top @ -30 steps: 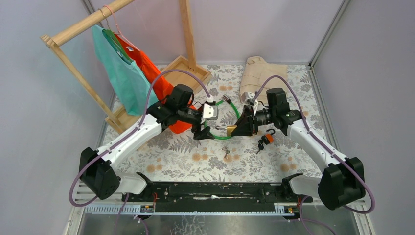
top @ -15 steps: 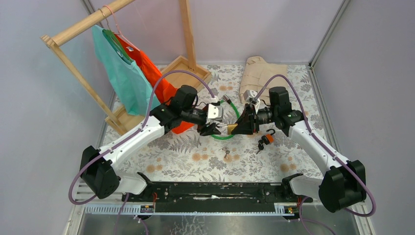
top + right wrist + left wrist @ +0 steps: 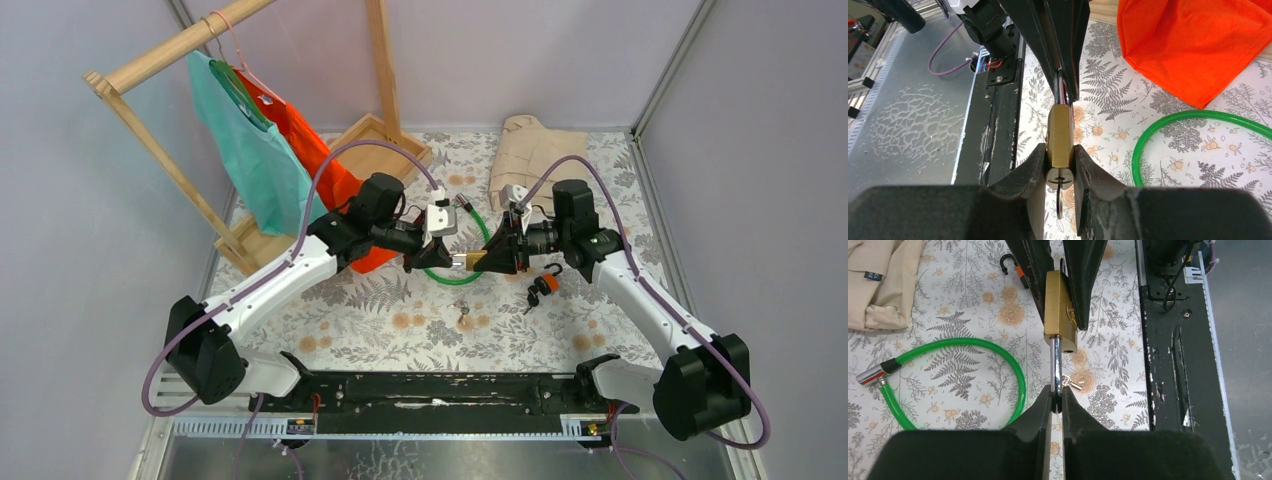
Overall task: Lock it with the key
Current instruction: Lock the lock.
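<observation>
Lying nearest is a spare key [image 3: 462, 319]; just beyond it the padlock [image 3: 470, 261] is hanging in mid-air, long axis running left to right. The left gripper [image 3: 432, 256] is pinching its shackle [image 3: 1054, 365], while the right gripper [image 3: 497, 256] is clamping the brass body, with the key [image 3: 1059, 192] sticking out rightward.

Padlock [image 3: 1059, 305] between left end effector [image 3: 1057, 399], right end effector [image 3: 1060, 157].
</observation>
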